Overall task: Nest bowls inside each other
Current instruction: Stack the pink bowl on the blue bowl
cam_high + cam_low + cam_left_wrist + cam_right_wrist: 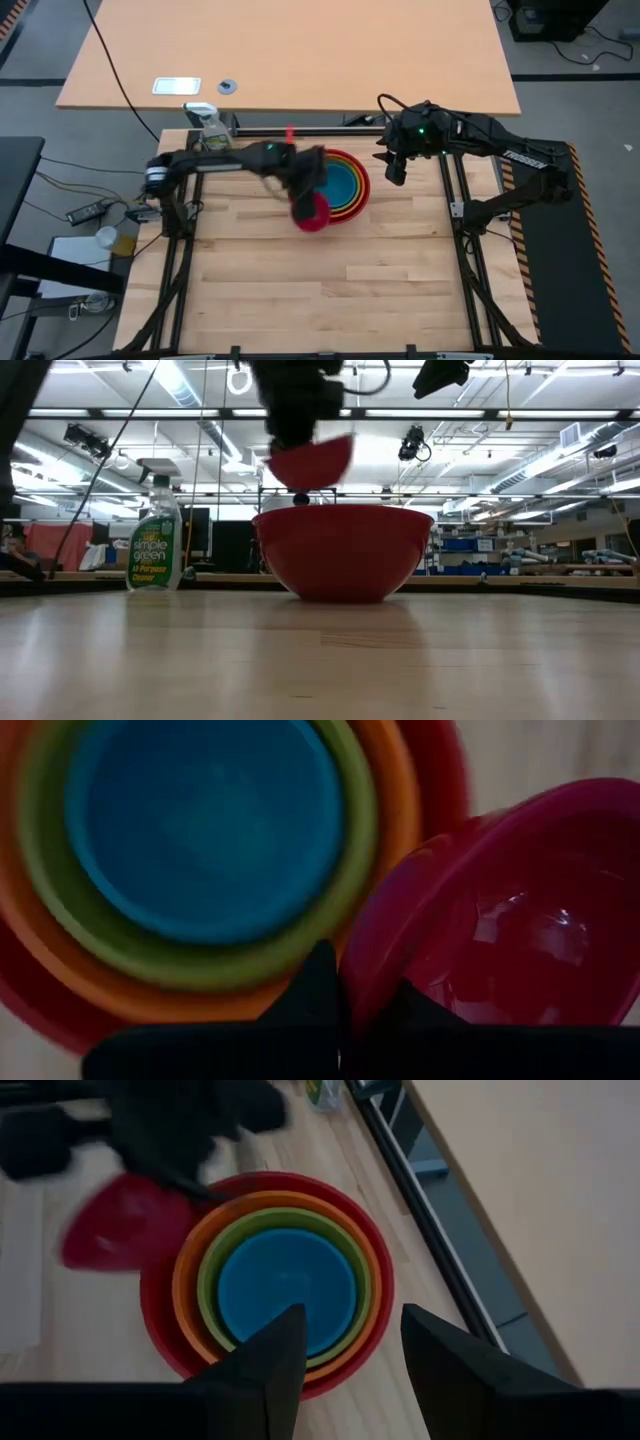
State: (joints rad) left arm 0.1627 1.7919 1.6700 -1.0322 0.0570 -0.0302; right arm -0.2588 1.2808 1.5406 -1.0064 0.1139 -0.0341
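Observation:
The red bowl (pixel 362 190) stands on the table at the far middle, with the orange (pixel 190 1270), lime green (pixel 210 1260) and blue bowl (pixel 343 185) nested in it. The small magenta-pink bowl (pixel 312 212) hangs in the air over the stack's near-left rim, and my left gripper (pixel 362 970) is shut on it. In the low view the pink bowl (pixel 312 462) floats above the red bowl (pixel 343 550). My right gripper (pixel 345 1355) hovers open above the stack's right side, with nothing between its fingers. My left gripper pinches the pink bowl's rim (pixel 368 982) with one finger (pixel 318 982) outside the wall and the other (pixel 412 1005) inside. The fingers come steeply from above. The bowl is lifted clear and tilted, hanging below the fingers beside the nested stack.
A spray bottle of green liquid (pixel 205 120) stands at the table's far left (pixel 155 535). A dark rail (pixel 420 1210) runs along the far edge behind the stack. Bare wood (pixel 320 290) stretches across the near half of the table.

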